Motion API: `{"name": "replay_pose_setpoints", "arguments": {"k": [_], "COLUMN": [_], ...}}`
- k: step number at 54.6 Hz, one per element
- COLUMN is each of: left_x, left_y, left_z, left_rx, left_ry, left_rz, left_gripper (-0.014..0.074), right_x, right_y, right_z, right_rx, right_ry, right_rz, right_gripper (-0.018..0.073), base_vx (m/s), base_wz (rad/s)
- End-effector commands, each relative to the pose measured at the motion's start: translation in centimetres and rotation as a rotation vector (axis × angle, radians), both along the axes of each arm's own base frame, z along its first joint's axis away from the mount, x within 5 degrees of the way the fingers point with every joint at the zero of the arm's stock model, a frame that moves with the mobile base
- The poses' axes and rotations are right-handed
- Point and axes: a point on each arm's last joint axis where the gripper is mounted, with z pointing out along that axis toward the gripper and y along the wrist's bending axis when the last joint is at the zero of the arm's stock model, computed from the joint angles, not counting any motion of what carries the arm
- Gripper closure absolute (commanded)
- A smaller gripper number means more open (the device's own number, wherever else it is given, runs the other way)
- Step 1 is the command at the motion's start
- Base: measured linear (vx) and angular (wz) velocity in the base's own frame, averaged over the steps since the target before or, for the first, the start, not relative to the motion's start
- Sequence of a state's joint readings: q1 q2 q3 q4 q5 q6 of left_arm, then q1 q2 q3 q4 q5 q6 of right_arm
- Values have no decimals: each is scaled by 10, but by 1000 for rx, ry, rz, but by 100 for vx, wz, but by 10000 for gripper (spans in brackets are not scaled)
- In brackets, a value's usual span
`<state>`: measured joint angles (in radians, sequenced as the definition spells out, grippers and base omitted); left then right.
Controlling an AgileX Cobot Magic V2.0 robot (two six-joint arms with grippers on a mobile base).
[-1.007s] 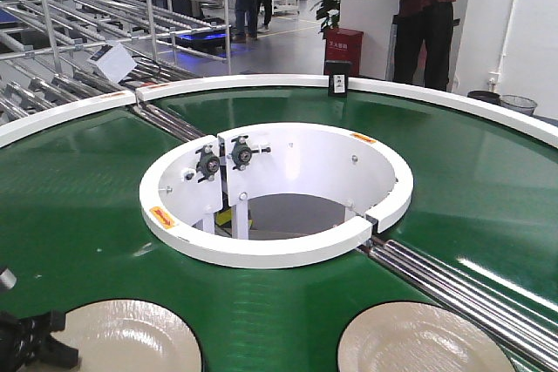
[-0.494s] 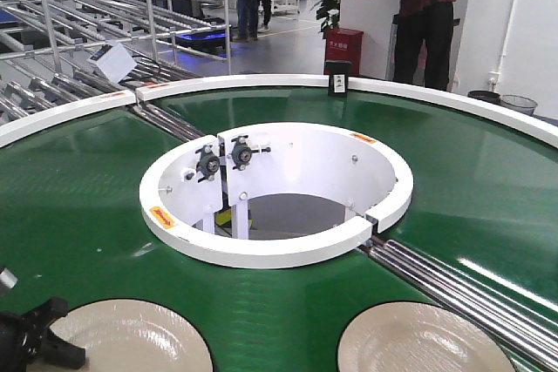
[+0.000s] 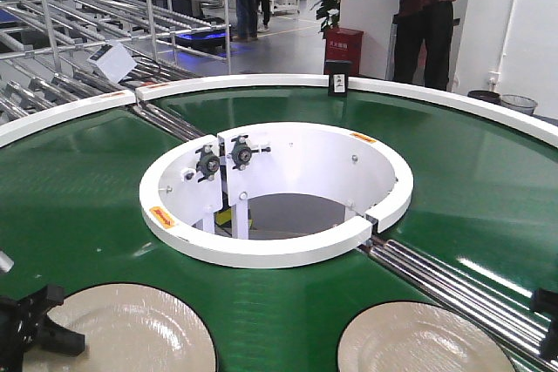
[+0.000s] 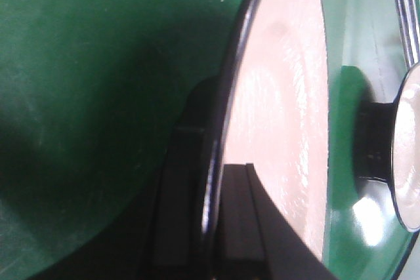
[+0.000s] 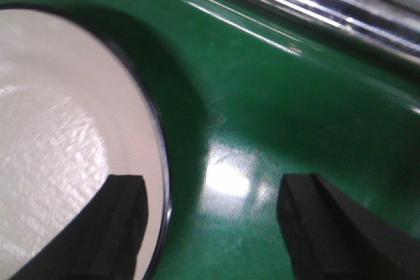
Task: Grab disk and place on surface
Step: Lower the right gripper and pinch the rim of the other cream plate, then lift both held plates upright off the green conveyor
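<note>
Two pale round disks with dark rims are at the near edge, the right one on the green belt point(image 3: 288, 302) and the left one held up off it. My left gripper point(image 3: 30, 330) is shut on the left rim of the left disk point(image 3: 135, 330); in the left wrist view the disk point(image 4: 282, 109) has its rim pinched in that gripper point(image 4: 210, 227). My right gripper point(image 3: 547, 324) is open beside the right disk point(image 3: 418, 341). In the right wrist view that gripper point(image 5: 216, 227) straddles the right disk's point(image 5: 59, 136) rim, one finger over the disk and one over the belt. The surface is in view.
A white ring wall point(image 3: 279, 250) surrounds the belt's central hole. Steel rollers point(image 3: 453, 280) cross the belt just behind the right disk. The white outer rim point(image 3: 453, 98) runs along the back, with racks and standing people beyond it.
The left disk has grown in view and shifted right and up with my left gripper on its rim. My right gripper has come into sight at the lower right edge.
</note>
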<state>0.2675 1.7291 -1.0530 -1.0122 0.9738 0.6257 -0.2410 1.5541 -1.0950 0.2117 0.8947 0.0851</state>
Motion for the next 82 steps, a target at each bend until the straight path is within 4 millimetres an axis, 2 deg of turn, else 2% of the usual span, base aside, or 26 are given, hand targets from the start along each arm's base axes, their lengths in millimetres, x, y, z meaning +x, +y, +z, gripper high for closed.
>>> {"name": "replay_pose_setpoints", "arguments": {"k": [1,11,25,30,40,53,65,74,82], "left_x": [-1,-1,-2,-2,-1,-1,-4,-4,-5], "left_y": [-9,-9,-9,-9,-8,-8,-11,-11,-13], "left_z": [32,32,32,32,32,32,33,33,34], "left_rx": [-87,-85,-88,-88,-79,-78,-91,-96,-118], "left_ry": [-80,-79,-77,-77,-83,-87,-88,-87,-81], "left_rz": [15,12,8,8,20,7,-38,-39,-51], "left_gripper": [604,604,604,604,604,604,604,604,604], "right_x": [15,35,48,48,51,54,53,52,47], "right_y": [-13,-4,-2,0,10,30,36,42,44], "right_z": [-2,-34,-74,-78,-72,-71,-62,-42,-13], "right_rx": [112,276,372,418,516,524,628,715,728], "right_ry": [-98,-148,-110,-106,-165,-172,-191,-256,-335], "right_rz": [24,244,276,287,337,401,395,388,356], "right_gripper": [78,102,103,120,256,421,566,568,567], "base_vx": [0,0,0,0,0,0,0,0,0], "base_wz": [0,0,0,0,0,0,0,0,0]}}
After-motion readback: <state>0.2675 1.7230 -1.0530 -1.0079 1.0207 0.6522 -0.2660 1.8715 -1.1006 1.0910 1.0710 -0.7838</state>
